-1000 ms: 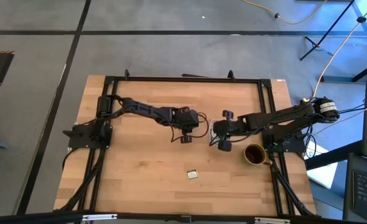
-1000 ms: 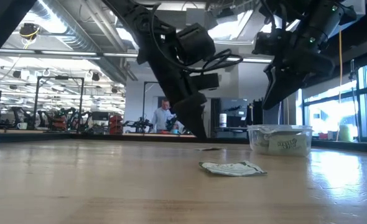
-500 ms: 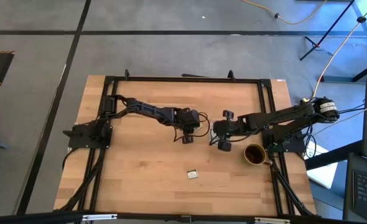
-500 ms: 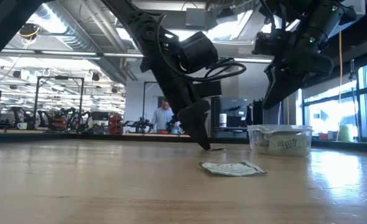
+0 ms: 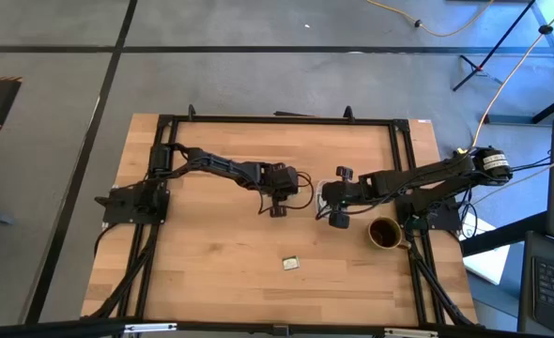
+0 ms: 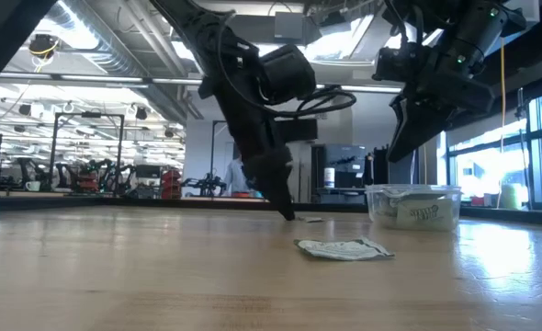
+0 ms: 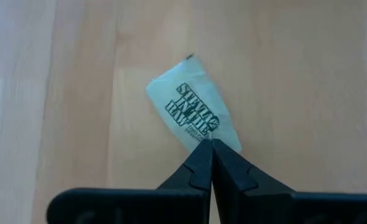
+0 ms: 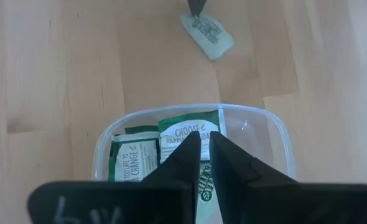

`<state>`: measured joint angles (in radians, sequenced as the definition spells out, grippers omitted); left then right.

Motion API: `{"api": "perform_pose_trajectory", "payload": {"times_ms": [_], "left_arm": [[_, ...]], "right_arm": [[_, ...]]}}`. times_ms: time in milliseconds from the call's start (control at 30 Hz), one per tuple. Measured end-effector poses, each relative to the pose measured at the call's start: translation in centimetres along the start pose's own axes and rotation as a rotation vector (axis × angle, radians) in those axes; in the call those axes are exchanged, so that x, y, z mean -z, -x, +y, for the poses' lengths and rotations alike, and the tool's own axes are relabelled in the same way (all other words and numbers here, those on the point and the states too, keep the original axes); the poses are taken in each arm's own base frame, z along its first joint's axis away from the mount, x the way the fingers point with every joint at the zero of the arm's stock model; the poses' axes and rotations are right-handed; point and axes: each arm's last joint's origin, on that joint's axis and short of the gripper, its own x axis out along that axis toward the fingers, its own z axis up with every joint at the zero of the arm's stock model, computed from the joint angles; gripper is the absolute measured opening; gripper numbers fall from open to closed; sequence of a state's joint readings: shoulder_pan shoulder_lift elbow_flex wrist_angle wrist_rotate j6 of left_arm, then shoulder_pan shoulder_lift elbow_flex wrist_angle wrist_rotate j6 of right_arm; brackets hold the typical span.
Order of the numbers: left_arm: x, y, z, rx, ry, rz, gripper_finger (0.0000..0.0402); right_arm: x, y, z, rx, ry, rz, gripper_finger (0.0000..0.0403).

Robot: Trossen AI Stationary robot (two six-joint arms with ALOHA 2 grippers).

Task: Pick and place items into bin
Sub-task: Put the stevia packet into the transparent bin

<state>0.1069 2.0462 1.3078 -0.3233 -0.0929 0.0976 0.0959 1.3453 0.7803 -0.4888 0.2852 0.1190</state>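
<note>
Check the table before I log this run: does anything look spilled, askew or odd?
Nothing looks spilled or damaged. One packet lies alone near the table's front, far from the bin. The left hand is shut at the edge of another packet beside the bin. The mug stands upright.

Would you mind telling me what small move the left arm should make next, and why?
Probably lift straight up a little. The left gripper is shut on the edge of a packet lying flat on the table, and the bin under the right gripper stands close by, so the packet must clear the wood first.
</note>
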Motion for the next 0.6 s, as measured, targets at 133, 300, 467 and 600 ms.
{"api": "perform_pose_trajectory", "payload": {"times_ms": [133,300,467,600], "left_arm": [[-1.3,2.4,-0.2,0.007,-0.004,-0.09,0.0002],[-1.8,3.9,-0.3,0.074,0.005,-0.135,0.0002],[-2.6,5.8,-0.4,0.116,0.021,-0.202,0.0002],[-2.8,6.6,-0.9,0.125,0.01,-0.223,0.0002]], "right_arm": [[-0.2,0.0,0.2,-0.003,0.115,-0.019,0.0039],[-0.8,0.4,1.3,-0.021,0.331,-0.106,0.004],[-1.1,0.8,2.4,-0.036,0.432,-0.171,0.004],[-1.4,0.9,2.7,-0.042,0.411,-0.201,0.004]]}}
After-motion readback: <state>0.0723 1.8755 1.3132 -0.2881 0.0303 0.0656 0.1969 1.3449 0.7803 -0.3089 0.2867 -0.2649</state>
